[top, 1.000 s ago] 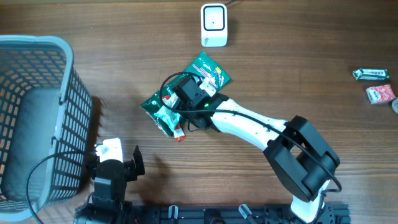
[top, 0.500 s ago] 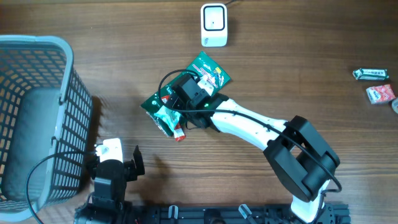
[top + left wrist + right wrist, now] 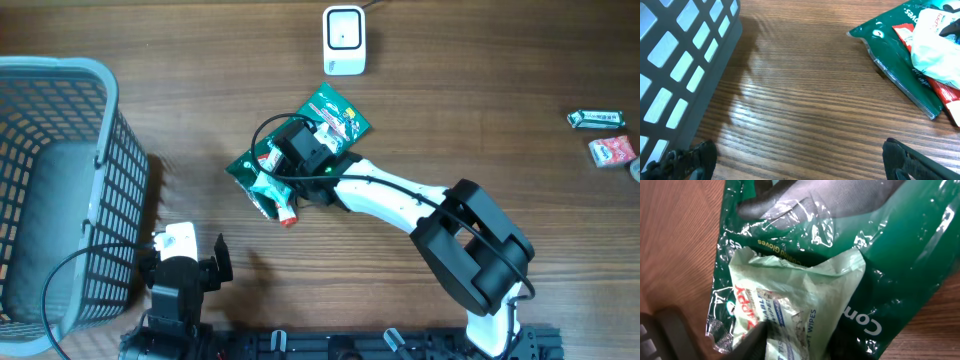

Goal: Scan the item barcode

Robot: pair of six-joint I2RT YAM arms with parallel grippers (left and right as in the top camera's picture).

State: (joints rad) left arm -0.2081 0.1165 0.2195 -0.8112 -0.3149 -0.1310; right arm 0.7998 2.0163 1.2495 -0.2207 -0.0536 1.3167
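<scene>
Grey basket (image 3: 125, 190) at the left of a wooden tabletop (image 3: 500, 100). The right arm (image 3: 400, 205), stretched to the centre, has shifted its elbow slightly left. Its right hand (image 3: 715, 340) has narrowed onto the pale wipes packet (image 3: 800, 295) atop a green glove bag (image 3: 340, 110), apparently grasping it for the white scanner (image 3: 343, 40) beyond. The left hand (image 3: 185, 255) rests released.

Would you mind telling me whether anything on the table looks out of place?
The crumpled pale green wipes pack lies on top of the dark green plastic glove packet, covering part of its print.
</scene>
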